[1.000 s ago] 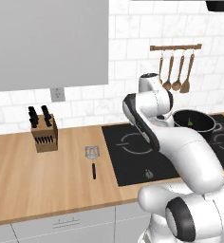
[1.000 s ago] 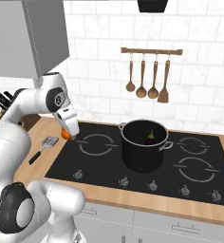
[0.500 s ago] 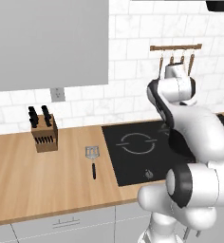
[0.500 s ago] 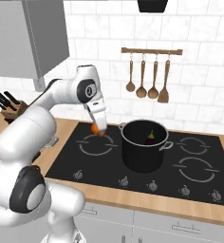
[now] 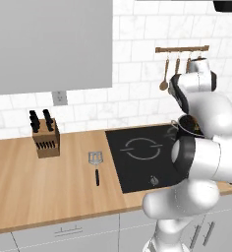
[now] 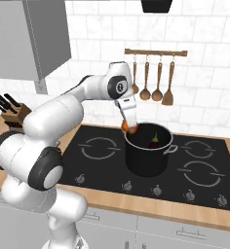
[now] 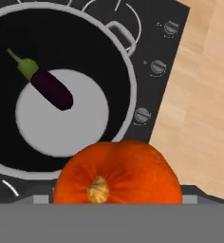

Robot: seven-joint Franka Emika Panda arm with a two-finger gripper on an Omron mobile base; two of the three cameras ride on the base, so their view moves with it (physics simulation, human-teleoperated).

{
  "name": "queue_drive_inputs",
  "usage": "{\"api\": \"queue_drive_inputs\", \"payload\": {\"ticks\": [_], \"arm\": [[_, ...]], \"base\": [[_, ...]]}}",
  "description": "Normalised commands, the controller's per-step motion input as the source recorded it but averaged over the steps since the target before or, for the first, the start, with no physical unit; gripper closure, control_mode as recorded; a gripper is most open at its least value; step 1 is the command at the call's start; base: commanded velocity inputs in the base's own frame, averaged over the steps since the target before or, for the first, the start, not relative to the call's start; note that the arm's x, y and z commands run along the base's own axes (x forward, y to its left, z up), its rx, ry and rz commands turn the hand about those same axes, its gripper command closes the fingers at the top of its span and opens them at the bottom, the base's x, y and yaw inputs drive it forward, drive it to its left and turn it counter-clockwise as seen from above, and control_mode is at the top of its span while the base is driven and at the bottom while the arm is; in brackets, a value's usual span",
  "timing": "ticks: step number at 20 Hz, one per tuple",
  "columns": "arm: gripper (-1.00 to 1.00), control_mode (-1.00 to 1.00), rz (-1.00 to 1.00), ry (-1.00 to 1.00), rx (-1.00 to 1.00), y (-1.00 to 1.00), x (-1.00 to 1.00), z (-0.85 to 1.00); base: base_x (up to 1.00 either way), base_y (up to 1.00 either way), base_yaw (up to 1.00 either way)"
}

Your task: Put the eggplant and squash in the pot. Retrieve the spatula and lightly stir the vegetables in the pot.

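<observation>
The gripper (image 6: 130, 127) hangs right at the left rim of the pot (image 6: 148, 160), and the squash (image 6: 128, 127) is clamped between its fingers, orange showing just above the silvery edge. From the hand, the squash (image 7: 117, 173) sits low and close, stem toward us, partly over the pot's (image 7: 128, 71) rim and partly over the black hob (image 7: 159, 95). The eggplant (image 7: 46, 85) lies on the grey pot bottom, green cap pointing away from the squash, up against the dark pot wall. One silver handle (image 7: 121, 35) sticks out from the rim toward the hob's knob row (image 7: 156, 67).

Behind the pot, wooden spoons (image 6: 152, 75) hang from a wall rail, well above it. The pot stands mid-hob, with burner rings free to its left (image 6: 101, 147) and right (image 6: 200, 172).

Over on the worktop (image 5: 39, 192), the spatula (image 5: 96, 166) lies flat just beside the hob's left edge, head toward the wall, handle toward the front edge. The knife block (image 5: 44, 135) stands near the wall, apart from it, with open wood between and in front.
</observation>
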Motion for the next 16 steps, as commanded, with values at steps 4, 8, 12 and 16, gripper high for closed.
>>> {"api": "queue_drive_inputs", "payload": {"ticks": [4,8,12,16], "arm": [[1.0,-1.0,-0.01,0.01,0.0,-0.4,0.49,-0.34],[1.0,-1.0,0.0,0.0,-0.01,-0.43,0.5,-0.4],[1.0,-1.0,0.07,-0.04,-0.03,-0.31,0.1,-0.5],[1.0,-1.0,0.14,-0.09,-0.03,-0.22,0.12,-0.47]], "base": [[0.0,0.0,0.0],[0.0,0.0,0.0],[0.0,0.0,0.0],[0.0,0.0,0.0]]}}
